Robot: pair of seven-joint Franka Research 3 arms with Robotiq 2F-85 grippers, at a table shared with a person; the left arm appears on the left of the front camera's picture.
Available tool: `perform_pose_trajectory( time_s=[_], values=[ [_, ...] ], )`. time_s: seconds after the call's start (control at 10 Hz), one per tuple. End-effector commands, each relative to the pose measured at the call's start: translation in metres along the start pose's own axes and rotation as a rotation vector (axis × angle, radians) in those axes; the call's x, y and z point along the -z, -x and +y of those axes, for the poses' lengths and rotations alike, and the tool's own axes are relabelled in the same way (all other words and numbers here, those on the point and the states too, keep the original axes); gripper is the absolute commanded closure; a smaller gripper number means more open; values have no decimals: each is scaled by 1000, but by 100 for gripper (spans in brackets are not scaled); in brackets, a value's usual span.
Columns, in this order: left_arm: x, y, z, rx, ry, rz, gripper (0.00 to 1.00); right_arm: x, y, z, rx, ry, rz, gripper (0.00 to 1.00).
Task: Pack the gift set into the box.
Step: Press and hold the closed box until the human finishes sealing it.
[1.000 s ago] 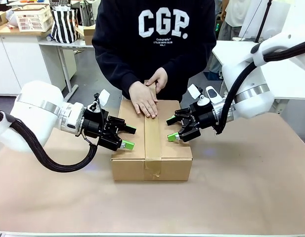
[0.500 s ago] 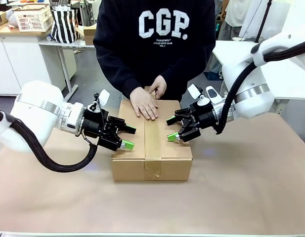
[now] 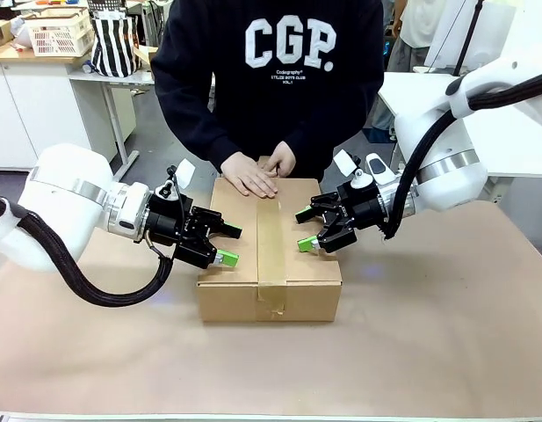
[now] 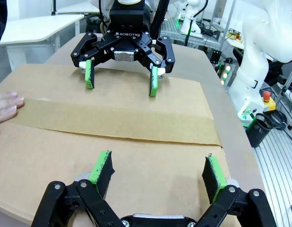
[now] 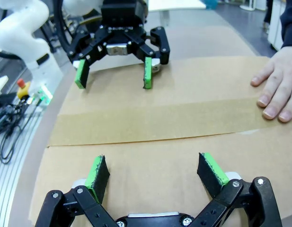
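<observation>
A closed cardboard box (image 3: 269, 251) is seen at the middle of the brown table (image 3: 411, 352), its top flaps folded shut and sealed by a strip of brown tape (image 3: 271, 242) that runs along the centre seam and down the near side. The gift set itself cannot be seen with the flaps closed.

The box is flanked by the two robot arms. At its left edge the left gripper (image 3: 227, 245) is held over the lid, its green-padded fingers spread wide with nothing between them. At the right edge the right gripper (image 3: 303, 230) is posed the same way, jaws parted and empty, facing the other across the tape. In the left wrist view the left gripper (image 4: 157, 174) is shown above the cardboard with the right gripper (image 4: 121, 79) opposite; in the right wrist view the arrangement is mirrored, with the right gripper (image 5: 154, 174) near and the left gripper (image 5: 112, 74) beyond the tape.

At the far end of the lid, the person's hand (image 3: 249, 175) is laid flat on the cardboard over the tape, with the other hand (image 3: 280, 160) just behind it. The person, in a dark sweatshirt (image 3: 279, 70), is stood at the far side of the table.
</observation>
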State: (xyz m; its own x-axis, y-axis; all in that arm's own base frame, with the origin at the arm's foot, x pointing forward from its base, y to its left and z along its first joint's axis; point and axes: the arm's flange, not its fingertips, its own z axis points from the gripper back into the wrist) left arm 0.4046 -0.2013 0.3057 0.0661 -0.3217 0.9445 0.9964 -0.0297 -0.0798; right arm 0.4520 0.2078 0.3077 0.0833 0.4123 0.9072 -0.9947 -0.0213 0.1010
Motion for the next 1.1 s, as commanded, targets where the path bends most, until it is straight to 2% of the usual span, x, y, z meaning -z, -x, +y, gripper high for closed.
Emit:
perform_pose_trajectory(
  time_s=[0.0, 1.0],
  values=[
    [1, 3, 0, -4, 0, 3, 0, 1, 4, 2, 4, 2, 6, 0],
    [1, 3, 0, -4, 0, 3, 0, 1, 4, 2, 4, 2, 6, 0]
  ],
)
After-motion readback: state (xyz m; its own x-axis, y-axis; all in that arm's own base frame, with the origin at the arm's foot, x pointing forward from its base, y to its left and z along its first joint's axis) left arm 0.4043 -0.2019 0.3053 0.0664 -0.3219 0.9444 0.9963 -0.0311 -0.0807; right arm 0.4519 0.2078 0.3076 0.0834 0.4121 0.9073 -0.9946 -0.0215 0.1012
